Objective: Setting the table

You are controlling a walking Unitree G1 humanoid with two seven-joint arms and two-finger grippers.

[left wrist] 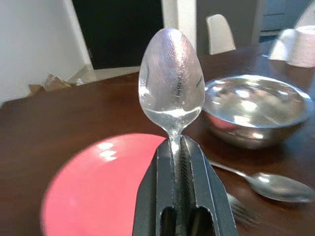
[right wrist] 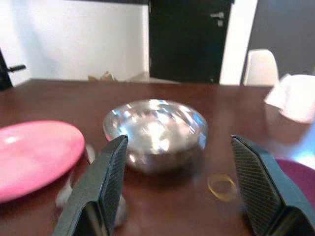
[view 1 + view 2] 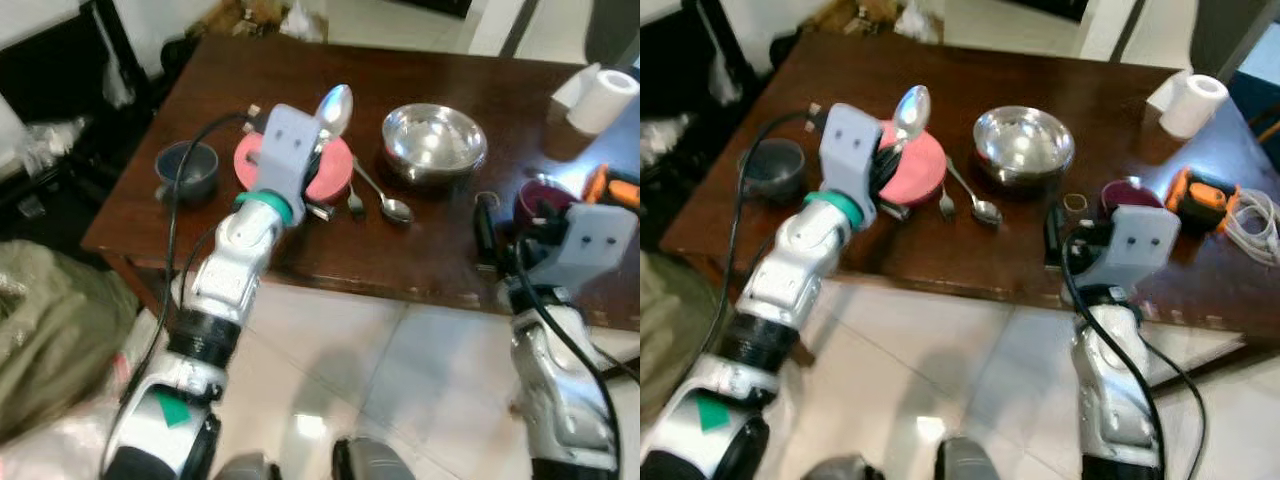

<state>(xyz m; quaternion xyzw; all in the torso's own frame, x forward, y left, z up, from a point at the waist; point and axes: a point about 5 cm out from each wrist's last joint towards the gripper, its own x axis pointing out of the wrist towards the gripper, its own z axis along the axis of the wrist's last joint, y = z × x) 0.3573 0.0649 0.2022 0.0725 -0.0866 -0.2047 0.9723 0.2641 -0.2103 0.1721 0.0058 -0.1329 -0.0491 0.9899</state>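
Observation:
My left gripper (image 1: 177, 143) is shut on the handle of a large silver spoon (image 1: 171, 81) and holds it upright, bowl end up, over the pink plate (image 3: 326, 176). A steel bowl (image 3: 434, 138) stands to the right of the plate. Between the two lie a smaller spoon (image 3: 392, 205) and a fork (image 3: 354, 204) on the dark wooden table (image 3: 240, 90). My right gripper (image 2: 179, 142) is open at the table's front edge, facing the steel bowl (image 2: 155, 128) with nothing between its fingers (image 2: 109, 172).
A dark blue cup (image 3: 186, 170) stands left of the plate. A maroon cup (image 3: 541, 196), an orange tool (image 3: 1202, 196) with white cord and a paper roll (image 3: 604, 98) are at the right. A rubber band (image 2: 221, 186) lies near the bowl. Tiled floor (image 3: 400, 380) lies below.

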